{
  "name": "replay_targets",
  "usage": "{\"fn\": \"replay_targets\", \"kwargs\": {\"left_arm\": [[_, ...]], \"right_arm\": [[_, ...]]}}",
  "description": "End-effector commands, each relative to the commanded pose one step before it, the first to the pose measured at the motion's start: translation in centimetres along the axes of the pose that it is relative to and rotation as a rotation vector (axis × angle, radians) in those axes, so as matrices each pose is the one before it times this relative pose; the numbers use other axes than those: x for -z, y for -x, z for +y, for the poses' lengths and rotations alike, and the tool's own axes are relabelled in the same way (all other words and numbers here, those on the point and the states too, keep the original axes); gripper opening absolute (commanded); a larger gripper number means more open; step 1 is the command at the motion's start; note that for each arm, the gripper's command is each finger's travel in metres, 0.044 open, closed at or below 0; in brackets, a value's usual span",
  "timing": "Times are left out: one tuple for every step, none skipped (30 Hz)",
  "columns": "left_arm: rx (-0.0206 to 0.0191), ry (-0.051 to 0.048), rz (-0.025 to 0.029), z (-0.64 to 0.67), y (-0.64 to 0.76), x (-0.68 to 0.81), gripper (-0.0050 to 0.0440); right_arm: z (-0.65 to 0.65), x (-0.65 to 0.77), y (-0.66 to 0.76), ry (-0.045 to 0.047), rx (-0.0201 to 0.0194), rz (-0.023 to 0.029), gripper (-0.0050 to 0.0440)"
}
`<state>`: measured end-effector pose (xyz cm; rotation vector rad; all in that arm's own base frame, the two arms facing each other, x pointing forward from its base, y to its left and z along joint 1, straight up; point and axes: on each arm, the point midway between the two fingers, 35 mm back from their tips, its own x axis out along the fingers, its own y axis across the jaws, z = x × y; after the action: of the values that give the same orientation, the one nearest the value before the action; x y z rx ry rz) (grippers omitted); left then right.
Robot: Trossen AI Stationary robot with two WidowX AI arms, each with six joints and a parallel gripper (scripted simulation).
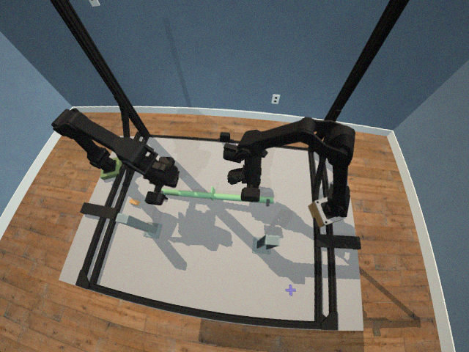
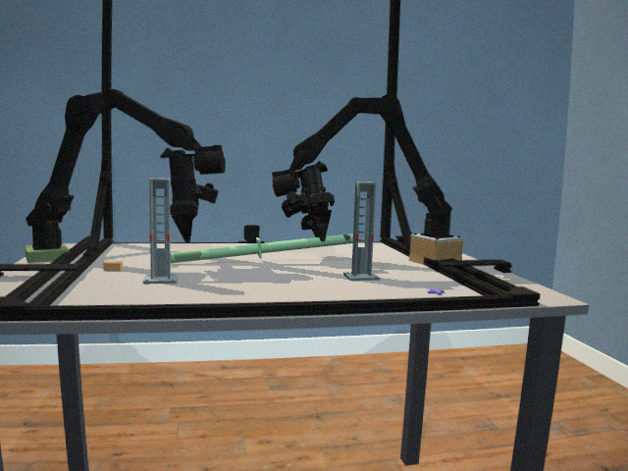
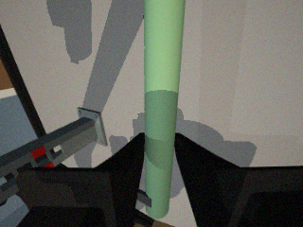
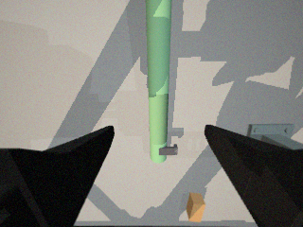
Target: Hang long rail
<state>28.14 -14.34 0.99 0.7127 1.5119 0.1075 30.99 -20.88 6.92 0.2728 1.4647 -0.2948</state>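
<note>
left gripper [image 1: 250, 193] [image 2: 322, 238] [image 3: 159, 135]: narrow, pinching the green rail [image 1: 227, 196] [image 2: 284, 246] [image 3: 163, 71] [image 4: 158, 113] near its raised end
right gripper [image 1: 155, 197] [image 2: 186, 239] [image 4: 160, 128]: wide, empty; rail's low end beneath, between the fingers' lines
rail handling: probably stiff, smooth; one-end hold lets it swivel
where to grip: just inboard of the dark hook [image 4: 169, 150], right jaws square across
red-marked posts [image 1: 270, 239] [image 2: 364, 183] [image 3: 71, 134]: beyond the jaws, rail unhung
</note>
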Motion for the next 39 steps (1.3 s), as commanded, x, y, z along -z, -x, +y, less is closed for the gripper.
{"fn": "replay_targets", "kwargs": {"left_arm": [[-0.00575, 0.00256, -0.00324, 0.096, 0.009, -0.088, 0.0000], [0.00000, 0.00000, 0.00000, 0.000, 0.000, 0.000, 0.0000], [0.00000, 0.00000, 0.00000, 0.000, 0.000, 0.000, 0.0000], [0.00000, 0.00000, 0.00000, 0.000, 0.000, 0.000, 0.0000], [0.00000, 0.00000, 0.00000, 0.000, 0.000, 0.000, 0.0000], [0.00000, 0.00000, 0.00000, 0.000, 0.000, 0.000, 0.0000], [0.00004, -0.00008, -0.00007, -0.001, 0.002, 0.000, 0.0000], [0.00013, -0.00025, -0.00021, -0.004, 0.006, 0.000, 0.0000], [0.00021, -0.00042, -0.00034, -0.006, 0.011, 0.000, 0.0000], [0.00023, -0.00045, -0.00038, -0.007, 0.011, 0.000, 0.0000], [0.00013, -0.00025, -0.00020, -0.004, 0.006, 0.000, 0.0000], [0.00013, -0.00025, -0.00020, -0.004, 0.006, 0.000, 0.0000], [0.00013, -0.00025, -0.00020, -0.004, 0.006, 0.000, 0.0000], [0.00000, 0.00000, 0.00000, 0.000, 0.000, 0.000, 0.0000], [0.00000, 0.00000, 0.00000, 0.000, 0.000, 0.000, 0.0000], [0.00013, -0.00025, -0.00020, -0.004, 0.006, 0.000, 0.0000], [0.00006, -0.00013, -0.00010, -0.002, 0.003, 0.000, 0.0000], [0.00000, 0.00000, 0.00000, 0.000, 0.000, 0.000, 0.0000], [0.00000, 0.00000, 0.00000, 0.000, 0.000, 0.000, 0.0000], [0.00000, 0.00000, 0.00000, 0.000, 0.000, 0.000, 0.0000], [0.00000, 0.00000, 0.00000, 0.000, 0.000, 0.000, 0.0000], [-0.00012, 0.00024, 0.00020, 0.004, -0.006, 0.000, 0.0000], [-0.00016, 0.00032, 0.00027, 0.005, -0.008, 0.000, 0.0000], [-0.00016, 0.00032, 0.00027, 0.005, -0.008, 0.000, 0.0000], [-0.00016, 0.00032, 0.00027, 0.005, -0.008, 0.000, 0.0000], [-0.00016, 0.00032, 0.00027, 0.005, -0.008, 0.000, 0.0000], [-0.00016, 0.00032, 0.00027, 0.005, -0.008, 0.000, 0.0000], [-0.00014, 0.00027, 0.00022, 0.004, -0.007, 0.000, 0.0000], [-0.00008, 0.00016, 0.00013, 0.002, -0.004, 0.000, 0.0000], [-0.00003, 0.00005, 0.00004, 0.001, -0.001, 0.000, 0.0000], [0.00000, 0.00000, 0.00000, 0.000, 0.000, 0.000, 0.0000], [0.00000, 0.00000, 0.00000, 0.000, 0.000, 0.000, 0.0000], [0.00000, 0.00000, 0.00000, 0.000, 0.000, 0.000, 0.0000], [0.00000, 0.00000, 0.00000, 0.000, 0.000, 0.000, 0.0000], [0.00000, 0.00000, 0.00000, 0.000, 0.000, 0.000, 0.0000], [0.00000, 0.00000, 0.00000, 0.000, 0.000, 0.000, 0.0000], [0.00000, 0.00000, 0.00000, 0.000, 0.000, 0.000, 0.0000], [0.00000, 0.00000, 0.00000, 0.000, 0.000, 0.000, 0.0000], [0.00000, 0.00000, 0.00000, 0.000, 0.000, 0.000, 0.0000]], "right_arm": [[-0.169, -0.515, 0.483, 0.00248, 0.00432, -0.00981, 0.0440], [0.000, 0.000, 0.000, 0.00000, 0.00000, 0.00000, 0.0440], [0.000, 0.000, 0.000, 0.00000, 0.00000, 0.00000, 0.0440], [0.000, 0.000, 0.000, 0.00000, 0.00000, 0.00000, 0.0440], [0.000, 0.000, 0.000, 0.00000, 0.00000, 0.00000, 0.0440], [0.000, 0.000, 0.000, 0.00000, 0.00000, 0.00000, 0.0440], [0.028, 0.000, -0.044, -0.00011, 0.00432, 0.00127, 0.0416], [0.083, -0.001, -0.129, -0.00031, 0.01300, 0.00367, 0.0392], [0.141, -0.004, -0.207, -0.00050, 0.02179, 0.00565, 0.0368], [0.172, -0.008, -0.234, -0.00056, 0.02641, 0.00602, 0.0344], [0.168, -0.011, -0.222, -0.00048, 0.02682, 0.00527, 0.0320], [0.173, -0.014, -0.205, -0.00048, 0.02699, 0.00441, 0.0296], [0.178, -0.017, -0.188, -0.00050, 0.02715, 0.00354, 0.0272], [0.000, 0.000, 0.000, 0.00000, 0.00000, 0.00000, 0.0272], [0.000, 0.000, 0.000, 0.00000, 0.00000, 0.00000, 0.0272], [0.183, -0.020, -0.170, -0.00052, 0.02728, 0.00267, 0.0248], [0.182, -0.022, -0.156, -0.00052, 0.02751, 0.00186, 0.0224], [0.180, -0.025, -0.141, -0.00052, 0.02773, 0.00107, 0.0200], [0.184, -0.027, -0.123, -0.00058, 0.02781, 0.00019, 0.0176], [0.187, -0.029, -0.105, -0.00065, 0.02786, -0.00068, 0.0160], [0.189, -0.031, -0.087, -0.00074, 0.02789, -0.00155, 0.0160], [0.182, -0.033, -0.076, -0.00073, 0.02814, -0.00227, 0.0160], [0.181, -0.035, -0.060, -0.00080, 0.02822, -0.00308, 0.0160], [0.182, -0.037, -0.042, -0.00092, 0.02820, -0.00393, 0.0160], [0.183, -0.038, -0.024, -0.00105, 0.02815, -0.00479, 0.0160], [0.184, -0.040, -0.005, -0.00120, 0.02809, -0.00563, 0.0160], [0.184, -0.041, 0.013, -0.00136, 0.02801, -0.00648, 0.0160], [0.152, -0.035, 0.025, -0.00126, 0.02324, -0.00603, 0.0160], [0.091, -0.022, 0.022, -0.00082, 0.01391, -0.00390, 0.0160], [0.030, -0.007, 0.008, -0.00028, 0.00463, -0.00134, 0.0160], [0.000, 0.000, 0.000, 0.00000, 0.00000, 0.00000, 0.0160], [0.000, 0.000, 0.000, 0.00000, 0.00000, 0.00000, 0.0160], [0.000, 0.000, 0.000, 0.00000, 0.00000, 0.00000, 0.0160], [0.000, 0.000, 0.000, 0.00000, 0.00000, 0.00000, 0.0160], [0.000, 0.001, -0.028, 0.00000, 0.00000, 0.00000, 0.0160], [0.001, 0.004, -0.083, 0.00000, 0.00000, 0.00000, 0.0160], [0.002, 0.007, -0.139, 0.00000, 0.00000, 0.00000, 0.0160], [0.002, 0.009, -0.166, 0.00000, 0.00001, 0.00000, 0.0160], [0.002, 0.010, -0.166, 0.00000, 0.00001, 0.00000, 0.0160]]}}
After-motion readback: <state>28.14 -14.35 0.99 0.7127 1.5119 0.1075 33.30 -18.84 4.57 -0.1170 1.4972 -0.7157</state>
